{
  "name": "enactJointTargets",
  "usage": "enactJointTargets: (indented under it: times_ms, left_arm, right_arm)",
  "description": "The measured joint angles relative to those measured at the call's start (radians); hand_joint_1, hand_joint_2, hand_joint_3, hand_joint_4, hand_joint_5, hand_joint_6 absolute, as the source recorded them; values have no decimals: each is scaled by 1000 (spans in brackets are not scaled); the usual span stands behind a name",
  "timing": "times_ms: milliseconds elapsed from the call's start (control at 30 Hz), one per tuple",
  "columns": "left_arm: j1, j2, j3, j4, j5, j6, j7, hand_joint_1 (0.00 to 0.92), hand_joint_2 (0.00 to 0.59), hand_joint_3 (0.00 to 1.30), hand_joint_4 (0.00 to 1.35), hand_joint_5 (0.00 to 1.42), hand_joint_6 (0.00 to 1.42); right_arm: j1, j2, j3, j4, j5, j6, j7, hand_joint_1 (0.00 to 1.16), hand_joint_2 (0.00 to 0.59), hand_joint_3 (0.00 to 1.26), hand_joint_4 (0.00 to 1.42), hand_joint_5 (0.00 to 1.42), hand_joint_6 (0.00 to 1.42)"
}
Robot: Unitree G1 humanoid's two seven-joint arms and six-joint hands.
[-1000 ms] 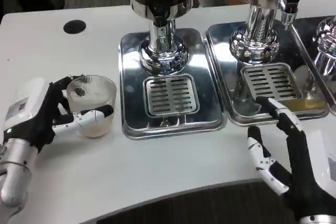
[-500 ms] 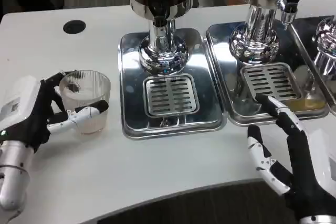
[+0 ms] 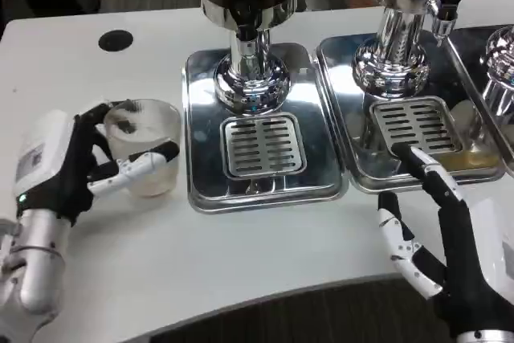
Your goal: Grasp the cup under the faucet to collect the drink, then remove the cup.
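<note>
Cup (image 3: 144, 146): clear ribbed glass, probably light, rigid, slippery, breakable; left hand (image 3: 68, 170) grasps its sidewall, nine o'clock of faucet (image 3: 243, 18). Right hand (image 3: 442, 234) released.

The cup (image 3: 144, 146) in the left hand (image 3: 68, 170) is smeared with motion blur, so its rim and ribbing can't be made out cleanly, and the fingers wrapped round its near side hide part of the wall. Whether any drink sits inside it I cannot tell. Beyond that hand, the dark dispenser (image 3: 249, 6) is cut off by the top edge, only its base and tap showing. Above the right hand (image 3: 446, 238), the clear dispenser (image 3: 405, 14) is chopped the same way. The right hand's wrist runs out of the bottom corner, and a third dispenser (image 3: 502, 70) is sliced by the right edge.
</note>
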Motion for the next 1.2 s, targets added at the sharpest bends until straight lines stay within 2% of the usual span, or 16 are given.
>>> enactJointTargets:
  times_ms: [233, 367, 733, 967, 1200]
  left_arm:
    - [-56, -61, -9, 14, -1, 6, -24, 286, 212, 425, 511, 779, 1094]
    - [-78, -81, -11, 21, 1, 20, -41, 285, 213, 425, 511, 772, 1088]
    - [-150, -146, -18, 59, 3, 103, -86, 285, 215, 434, 511, 769, 1080]
    - [-205, -210, -40, 78, 11, 159, -93, 289, 223, 438, 511, 769, 1065]
    - [-237, -244, -43, 97, 12, 201, -97, 290, 225, 438, 511, 769, 1064]
  right_arm:
    - [24, 6, -10, -41, -1, -1, 0, 454, 434, 241, 225, 235, 247]
    - [37, 7, -11, -44, -1, -2, 0, 454, 434, 241, 230, 235, 247]
    - [76, 42, -11, -86, -31, -2, -1, 454, 434, 241, 233, 235, 246]
    - [97, 54, -7, -123, -42, 0, -1, 453, 434, 246, 234, 244, 246]
    - [111, 59, -8, -126, -42, 4, -1, 453, 434, 249, 234, 246, 246]
